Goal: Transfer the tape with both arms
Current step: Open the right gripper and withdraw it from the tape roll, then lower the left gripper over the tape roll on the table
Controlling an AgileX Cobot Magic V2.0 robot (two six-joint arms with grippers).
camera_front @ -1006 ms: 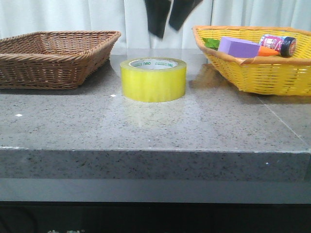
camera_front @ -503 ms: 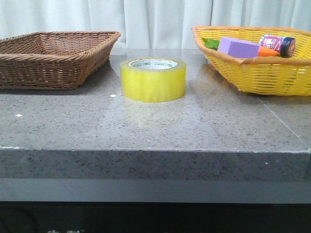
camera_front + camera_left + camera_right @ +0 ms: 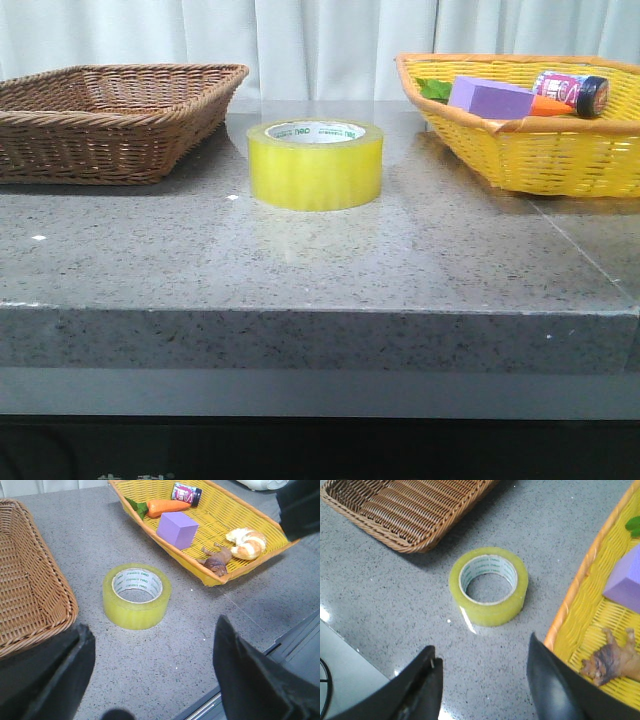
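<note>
A grey speckled stone table (image 3: 320,270) holds 2 baskets: 1 brown wicker basket (image 3: 110,115) on the left, which looks empty, and 1 yellow basket (image 3: 530,130) on the right. Between them, touching neither, 1 roll of yellow tape (image 3: 316,163) lies flat on the table, its white core facing up. The yellow basket holds 1 purple block (image 3: 177,530), 1 carrot (image 3: 167,506), 1 small jar (image 3: 186,491), 1 bread piece (image 3: 245,536) and 1 brown root-like item (image 3: 215,562). Both claws are released and hold nothing: the left gripper (image 3: 150,680) and the right gripper (image 3: 482,685) each hang high above the table, fingers spread wide, out of the front view. The likely risk: the roll's smooth, rounded wall could slip from the fingers, or drop at the handover if 1 arm lets go before the other grips.
</note>
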